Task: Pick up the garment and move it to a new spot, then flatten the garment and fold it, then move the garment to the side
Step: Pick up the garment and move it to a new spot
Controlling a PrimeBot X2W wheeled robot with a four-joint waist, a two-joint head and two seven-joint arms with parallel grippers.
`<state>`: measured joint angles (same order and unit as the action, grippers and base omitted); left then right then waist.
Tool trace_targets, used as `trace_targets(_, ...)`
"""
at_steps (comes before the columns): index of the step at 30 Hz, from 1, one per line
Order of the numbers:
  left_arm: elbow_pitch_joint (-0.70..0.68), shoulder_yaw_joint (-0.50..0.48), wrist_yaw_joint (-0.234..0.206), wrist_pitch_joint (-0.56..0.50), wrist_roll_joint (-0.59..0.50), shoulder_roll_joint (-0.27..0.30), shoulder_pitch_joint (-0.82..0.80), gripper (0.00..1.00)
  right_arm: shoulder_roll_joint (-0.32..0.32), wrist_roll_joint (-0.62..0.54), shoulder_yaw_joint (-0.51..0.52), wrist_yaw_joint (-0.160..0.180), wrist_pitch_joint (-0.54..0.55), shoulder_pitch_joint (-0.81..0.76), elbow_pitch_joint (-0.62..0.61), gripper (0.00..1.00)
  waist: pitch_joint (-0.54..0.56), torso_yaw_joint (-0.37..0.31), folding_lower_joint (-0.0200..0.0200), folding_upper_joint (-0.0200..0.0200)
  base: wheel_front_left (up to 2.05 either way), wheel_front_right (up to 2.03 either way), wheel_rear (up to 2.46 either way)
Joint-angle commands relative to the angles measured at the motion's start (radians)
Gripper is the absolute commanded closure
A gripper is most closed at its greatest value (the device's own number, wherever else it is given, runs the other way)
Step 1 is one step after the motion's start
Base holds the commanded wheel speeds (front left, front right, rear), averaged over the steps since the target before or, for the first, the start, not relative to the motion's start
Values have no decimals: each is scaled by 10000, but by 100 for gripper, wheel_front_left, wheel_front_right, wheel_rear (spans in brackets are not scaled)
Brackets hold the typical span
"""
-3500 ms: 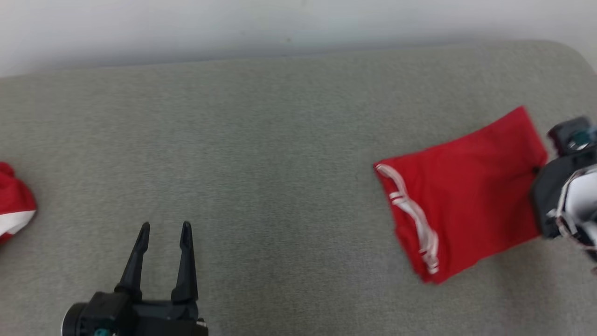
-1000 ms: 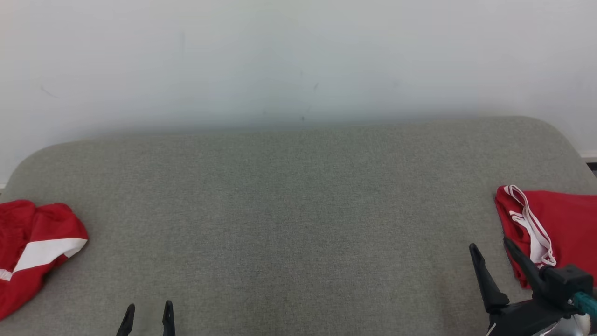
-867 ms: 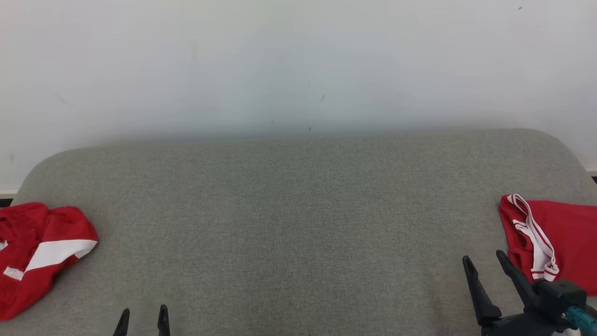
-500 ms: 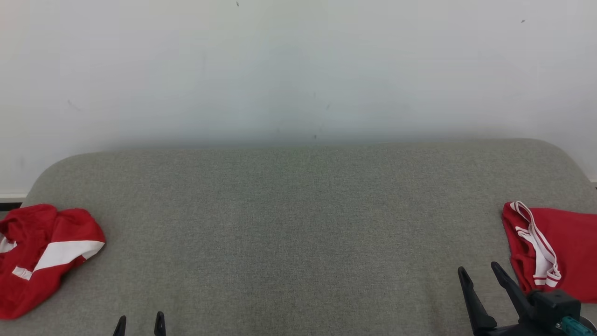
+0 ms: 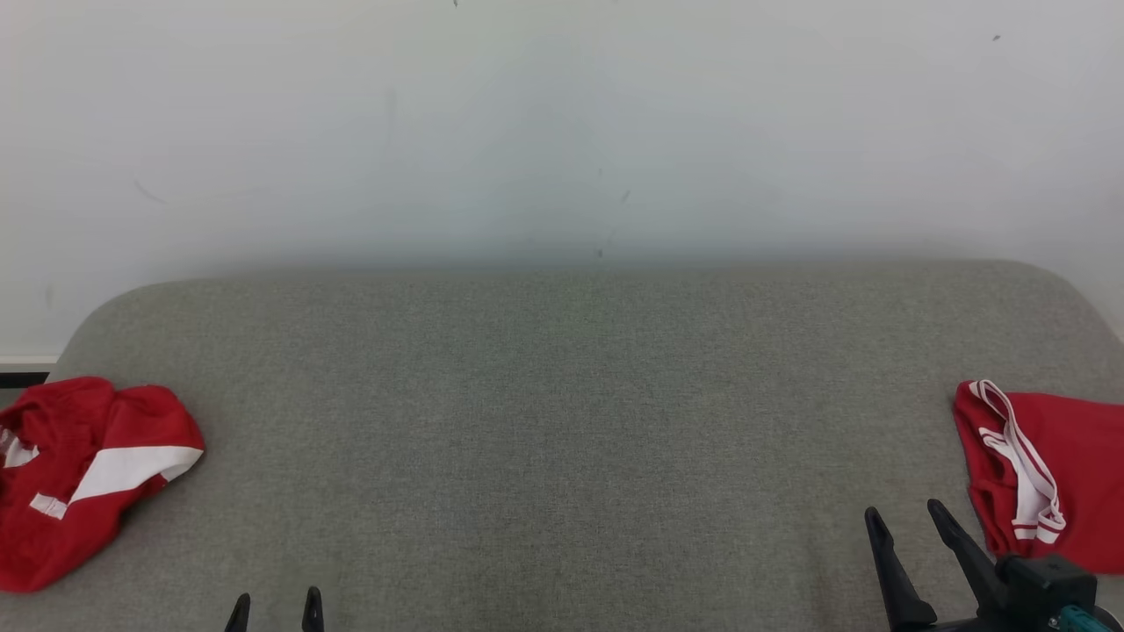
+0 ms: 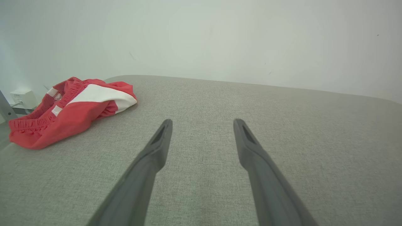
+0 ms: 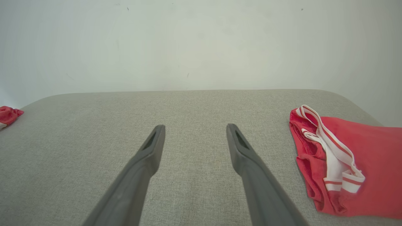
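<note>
Just right of the right gripper (image 5: 902, 511), jaws wide, lies the garment (image 5: 1080, 474), red, folded, white-striped. The left gripper (image 5: 276, 599) gapes empty too.

Matt grey woven cloth, finely rough, covers the table (image 5: 562, 421). The folded garment (image 5: 1084, 474) at the right edge is thin smooth red cloth with white striped tape; the crumpled garment (image 5: 79, 491) at far left has a gathered elastic band. The left end effector (image 6: 202, 121) and right end effector (image 7: 195, 126) look matt dark plastic
</note>
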<state>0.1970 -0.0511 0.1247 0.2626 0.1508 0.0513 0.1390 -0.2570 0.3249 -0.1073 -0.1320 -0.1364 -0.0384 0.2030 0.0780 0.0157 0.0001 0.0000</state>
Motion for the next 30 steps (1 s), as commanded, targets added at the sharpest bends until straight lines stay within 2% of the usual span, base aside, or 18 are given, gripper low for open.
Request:
trace_targets(1, -31, -11, 54, 29, -56, -13, -75, 0, 34, -44, 27, 28, -45, -34, -30, 0, -19, 38, -1, 0, 0, 0, 0)
trace_targets(6, -63, -71, 20, 29, -96, -11, -148, 0, 68, -28, -57, 27, -72, 71, -3, 0, -56, 351, -1, 0, 0, 0, 0)
trace_targets(11, -173, -128, -23, 29, -174, -10, -56, 0, 185, -2, -243, 28, -125, 141, 58, 0, -19, 974, -1, 0, 0, 0, 0)
trace_targets(30, -531, -746, -51, 29, -262, -5, 532, 0, 528, 254, -1057, 27, -424, 398, 638, 0, 199, 3967, -1, 0, 0, 0, 0)
